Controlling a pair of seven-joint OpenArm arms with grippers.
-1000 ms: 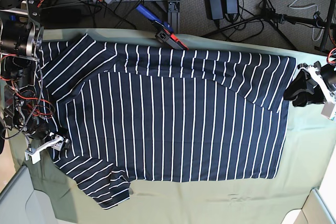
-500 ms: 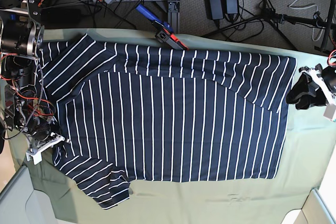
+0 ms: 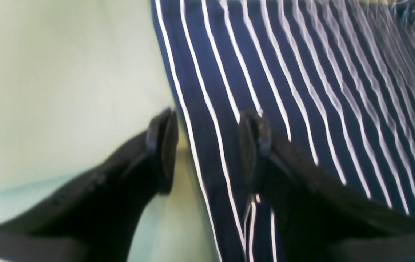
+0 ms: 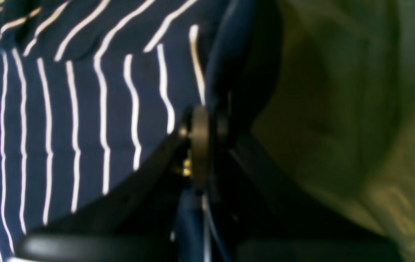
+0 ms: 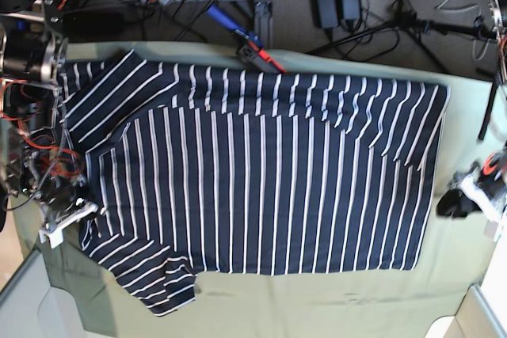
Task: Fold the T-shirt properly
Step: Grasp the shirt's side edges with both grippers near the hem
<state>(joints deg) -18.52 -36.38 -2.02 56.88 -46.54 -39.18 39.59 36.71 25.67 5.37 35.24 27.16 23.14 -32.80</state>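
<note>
Two arms flank the T-shirt (image 5: pixel 261 172), which lies spread flat on the pale green cloth (image 5: pixel 333 298) covering the table. The right arm stands at the left of the base view, its fingers (image 4: pixel 200 120) pinched together on the shirt's edge near the lower sleeve; a fold of navy fabric sits clamped between them. The left arm hangs low at the far side, its fingers (image 3: pixel 207 145) parted wide, one fingertip (image 3: pixel 162 142) over bare cloth and the other over stripes, straddling the hem edge, holding nothing. Whether they touch the fabric is unclear in the blur. There's open green cloth along the near edge and beside the hem. A second ago the left arm sat up by the upper corner of the hem; now it is down toward the lower corner. The right fingers, spread then, have snapped shut.
</note>
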